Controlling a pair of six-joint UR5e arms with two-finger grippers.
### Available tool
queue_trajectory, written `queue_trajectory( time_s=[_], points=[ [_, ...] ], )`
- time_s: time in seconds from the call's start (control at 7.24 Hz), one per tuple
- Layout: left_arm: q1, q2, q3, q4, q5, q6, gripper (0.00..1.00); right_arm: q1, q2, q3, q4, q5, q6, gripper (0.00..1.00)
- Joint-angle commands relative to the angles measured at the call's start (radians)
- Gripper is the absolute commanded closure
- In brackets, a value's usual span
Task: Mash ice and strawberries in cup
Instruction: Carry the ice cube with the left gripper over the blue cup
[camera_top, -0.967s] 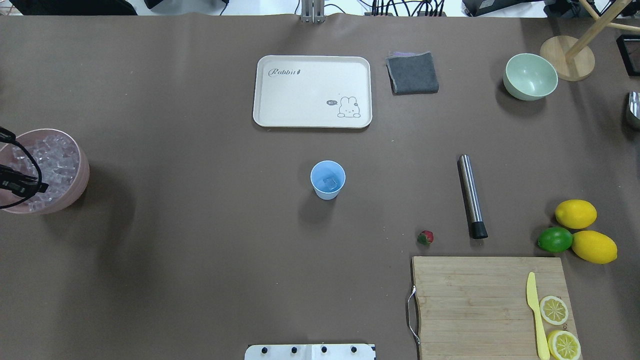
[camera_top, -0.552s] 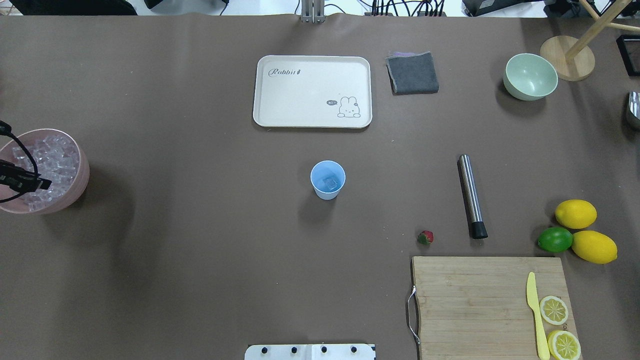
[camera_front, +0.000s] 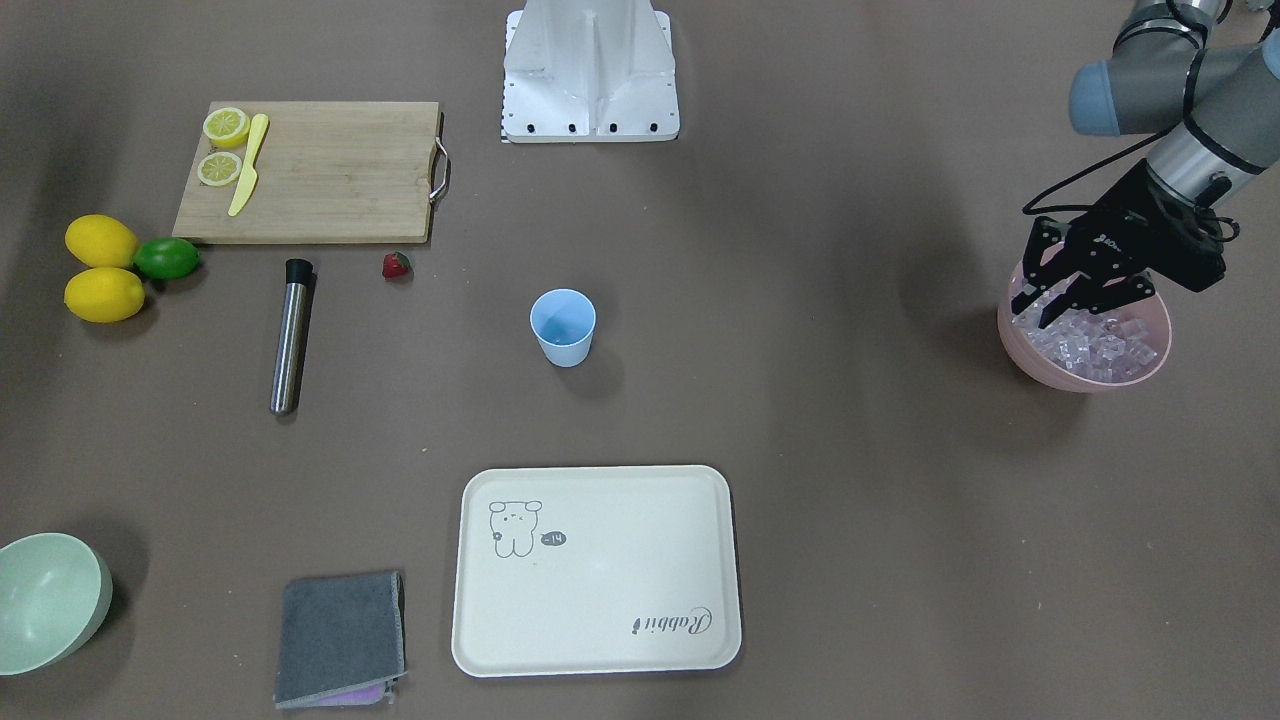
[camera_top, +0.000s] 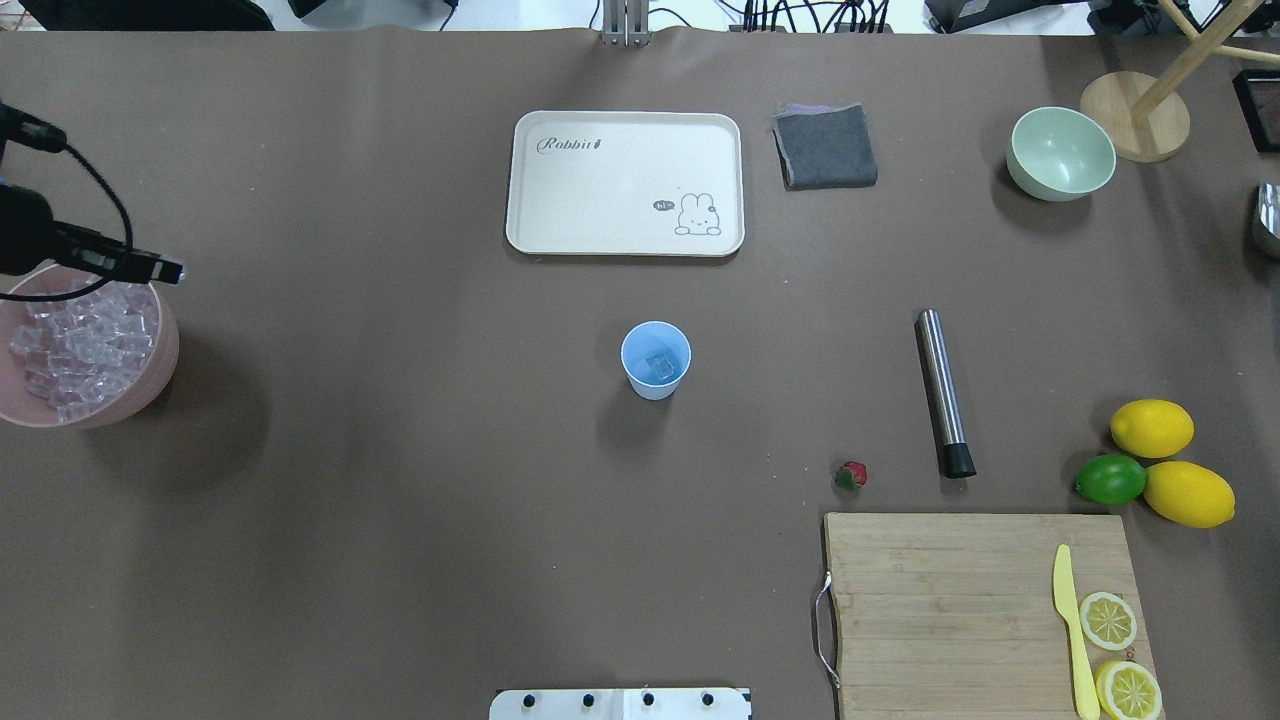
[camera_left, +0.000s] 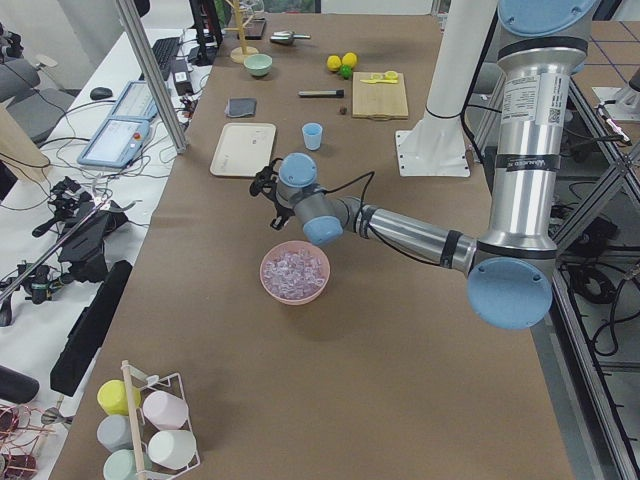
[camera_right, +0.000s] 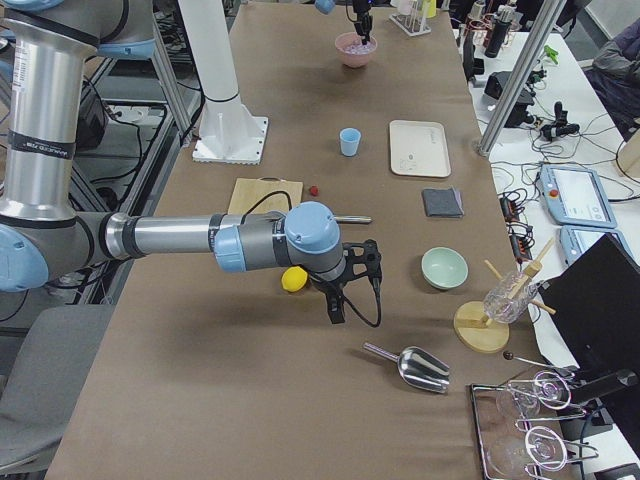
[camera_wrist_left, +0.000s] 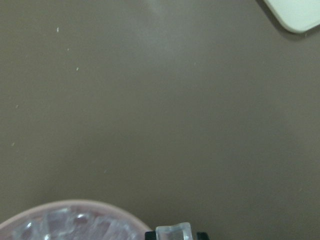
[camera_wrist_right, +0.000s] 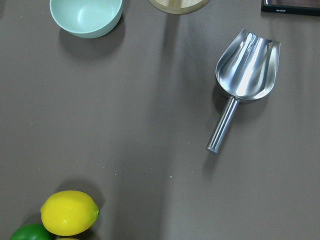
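The light-blue cup (camera_top: 655, 360) stands upright mid-table with one ice cube (camera_top: 660, 367) in it. The strawberry (camera_top: 851, 475) lies on the table just beyond the cutting board's corner. The pink bowl (camera_top: 165, 350) at the far left holds many ice cubes (camera_top: 80, 350). My left gripper (camera_front: 1048, 300) hangs just above the bowl's rim. In the left wrist view it is shut on one ice cube (camera_wrist_left: 173, 232). My right gripper (camera_right: 335, 300) shows only in the exterior right view, near the lemons, and it is open.
A steel muddler (camera_top: 943, 390) lies right of the cup. A cream tray (camera_top: 625, 182), grey cloth (camera_top: 825, 147) and green bowl (camera_top: 1060, 153) sit at the far side. A cutting board (camera_top: 950, 600) holds a knife and lemon slices. A steel scoop (camera_wrist_right: 245, 65) lies near the right arm.
My left gripper has risen out of the ice in the pink bowl and moved toward the table's far side. Nothing else moved.
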Motion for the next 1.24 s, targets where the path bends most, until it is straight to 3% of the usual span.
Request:
queue_trajectory(
  time_s=[0.0, 0.41, 0.69, 1.1],
  points=[
    [0.132, -0.154, 0.013, -0.002, 0.033, -0.245, 1.0, 0.0, 0.001, -0.001, 0.0, 0.001, 0.002, 0.0],
    [0.44, -0.373, 0.066, 0.009, 0.419, -0.512, 1.0, 0.0, 0.001, -0.003, -0.003, 0.001, 0.002, 0.0],
    [0.537, -0.514, 0.161, 0.011, 0.551, -0.585, 1.0, 0.0, 0.002, -0.004, -0.006, 0.003, 0.002, 0.0],
    [0.608, -0.561, 0.175, 0.011, 0.636, -0.599, 1.0, 0.0, 0.0, -0.016, -0.011, 0.026, 0.003, 0.0]
  ],
)
